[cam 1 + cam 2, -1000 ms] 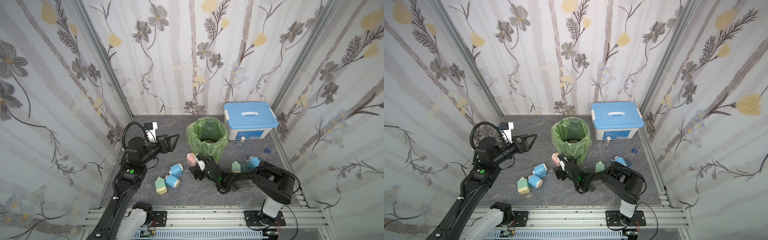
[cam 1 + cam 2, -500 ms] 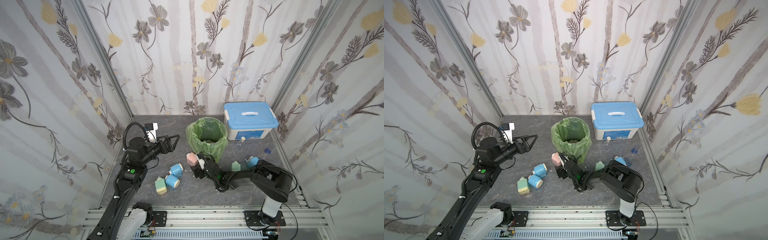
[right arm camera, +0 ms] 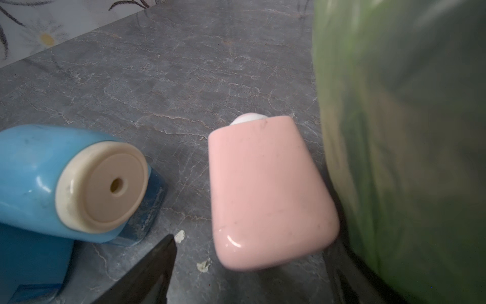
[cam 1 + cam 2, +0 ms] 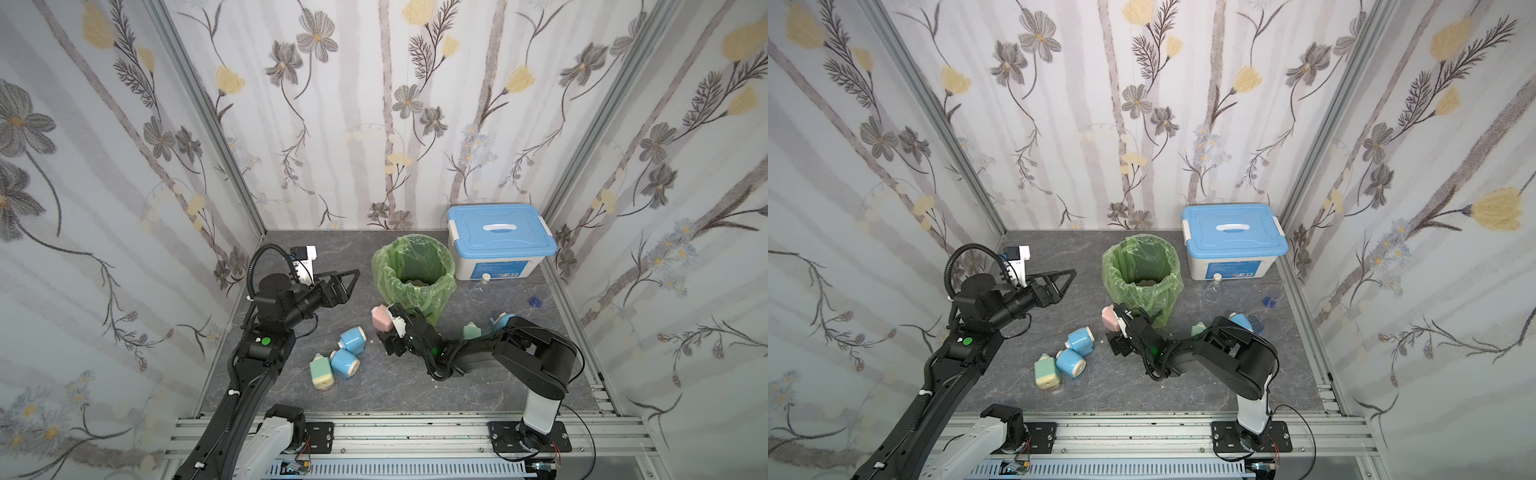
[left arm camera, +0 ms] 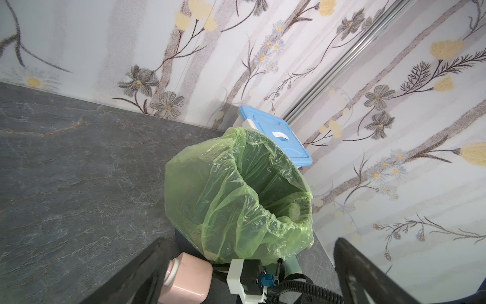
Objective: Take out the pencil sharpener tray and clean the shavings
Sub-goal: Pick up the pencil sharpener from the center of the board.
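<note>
right tool [image 3: 252, 258] spread toward pink sharpener [image 3: 268, 194], bin [image 3: 407, 131] just beside.

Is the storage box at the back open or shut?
Shut. In both top views the blue lid sits flat across the whole white storage box; whether its latches are clipped cannot be told.

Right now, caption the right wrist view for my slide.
Open right gripper faces pink sharpener beside green bin; blue sharpener, shavings nearby.
</note>
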Tool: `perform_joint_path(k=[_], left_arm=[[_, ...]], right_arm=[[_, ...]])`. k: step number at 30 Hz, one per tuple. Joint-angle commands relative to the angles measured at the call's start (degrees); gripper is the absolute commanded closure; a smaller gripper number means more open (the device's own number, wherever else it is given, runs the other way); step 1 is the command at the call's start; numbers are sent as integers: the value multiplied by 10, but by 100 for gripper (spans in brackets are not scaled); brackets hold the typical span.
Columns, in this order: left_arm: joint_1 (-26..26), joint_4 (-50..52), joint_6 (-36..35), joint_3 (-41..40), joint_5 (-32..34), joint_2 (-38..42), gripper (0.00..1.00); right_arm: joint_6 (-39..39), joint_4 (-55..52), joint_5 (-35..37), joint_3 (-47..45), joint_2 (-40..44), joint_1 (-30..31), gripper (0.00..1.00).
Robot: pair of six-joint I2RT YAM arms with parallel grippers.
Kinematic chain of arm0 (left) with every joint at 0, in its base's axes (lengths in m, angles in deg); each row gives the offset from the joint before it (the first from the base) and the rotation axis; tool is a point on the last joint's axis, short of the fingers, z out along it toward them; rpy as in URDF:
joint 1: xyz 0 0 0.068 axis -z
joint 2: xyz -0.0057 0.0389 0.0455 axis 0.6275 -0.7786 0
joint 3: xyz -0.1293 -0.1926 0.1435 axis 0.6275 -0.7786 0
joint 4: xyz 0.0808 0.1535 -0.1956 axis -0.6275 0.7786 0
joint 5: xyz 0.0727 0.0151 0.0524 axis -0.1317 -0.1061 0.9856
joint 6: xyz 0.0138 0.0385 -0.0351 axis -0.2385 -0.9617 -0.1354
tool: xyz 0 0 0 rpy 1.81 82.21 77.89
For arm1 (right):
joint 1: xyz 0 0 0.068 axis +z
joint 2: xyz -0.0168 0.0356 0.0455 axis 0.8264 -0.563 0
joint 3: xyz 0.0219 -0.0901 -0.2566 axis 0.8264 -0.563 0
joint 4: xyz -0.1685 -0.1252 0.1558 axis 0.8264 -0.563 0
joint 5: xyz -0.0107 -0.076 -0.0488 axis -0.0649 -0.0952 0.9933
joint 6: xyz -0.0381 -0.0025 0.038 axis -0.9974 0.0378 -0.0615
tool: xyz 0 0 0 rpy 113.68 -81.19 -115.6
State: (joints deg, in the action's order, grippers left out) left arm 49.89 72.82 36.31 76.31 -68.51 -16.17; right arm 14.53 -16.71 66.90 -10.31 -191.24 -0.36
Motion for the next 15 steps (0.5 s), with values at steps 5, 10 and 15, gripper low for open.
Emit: perform_joint_path(k=[5, 10, 15], left_arm=[[-1, -30, 2, 1, -11, -10, 0], [0, -36, 3, 5, -15, -18, 0], [-1, -33, 2, 8, -16, -21, 0]], right_arm=[[-14, 32, 13, 4, -9, -1, 14], [-27, 16, 22, 37, -21, -5, 13], [-39, 33, -8, 43, -27, -6, 16]])
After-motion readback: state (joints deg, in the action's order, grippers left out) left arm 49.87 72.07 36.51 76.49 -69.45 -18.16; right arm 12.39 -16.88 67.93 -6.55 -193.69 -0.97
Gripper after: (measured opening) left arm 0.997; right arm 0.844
